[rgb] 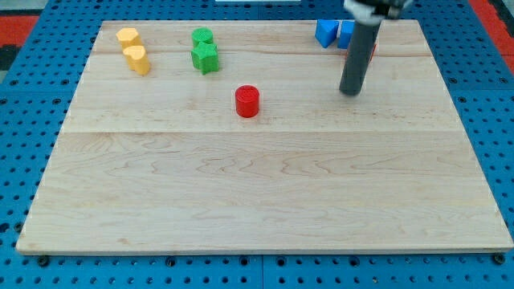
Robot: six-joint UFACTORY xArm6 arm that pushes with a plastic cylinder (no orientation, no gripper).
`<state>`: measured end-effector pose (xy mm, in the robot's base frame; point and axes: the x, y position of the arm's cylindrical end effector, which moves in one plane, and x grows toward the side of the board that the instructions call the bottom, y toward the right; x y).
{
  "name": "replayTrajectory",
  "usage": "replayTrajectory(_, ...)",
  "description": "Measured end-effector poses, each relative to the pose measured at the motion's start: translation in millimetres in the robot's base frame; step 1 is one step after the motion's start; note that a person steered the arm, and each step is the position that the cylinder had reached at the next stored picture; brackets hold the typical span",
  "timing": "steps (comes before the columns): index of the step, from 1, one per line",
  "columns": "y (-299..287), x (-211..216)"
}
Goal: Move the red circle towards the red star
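The red circle (247,101) stands on the wooden board (265,185), a little above the middle. My tip (350,92) rests on the board well to the view's right of it, apart from any block. The red star (370,50) shows only as a sliver behind the rod, near the view's top right; most of it is hidden. The rod itself runs up out of the view's top.
Two blue blocks (325,32) sit at the view's top, just left of the rod. Two green blocks (204,57) stand at the top centre-left, one above the other. Two yellow blocks (137,59) stand at the top left.
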<state>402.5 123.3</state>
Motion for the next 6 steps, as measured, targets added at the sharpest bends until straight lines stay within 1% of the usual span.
replayTrajectory(1,-60,67)
replayTrajectory(2,-123,98)
replayTrajectory(3,-200,106)
replayTrajectory(4,-205,60)
replayTrajectory(5,-165,-4)
replayTrajectory(6,-85,-31)
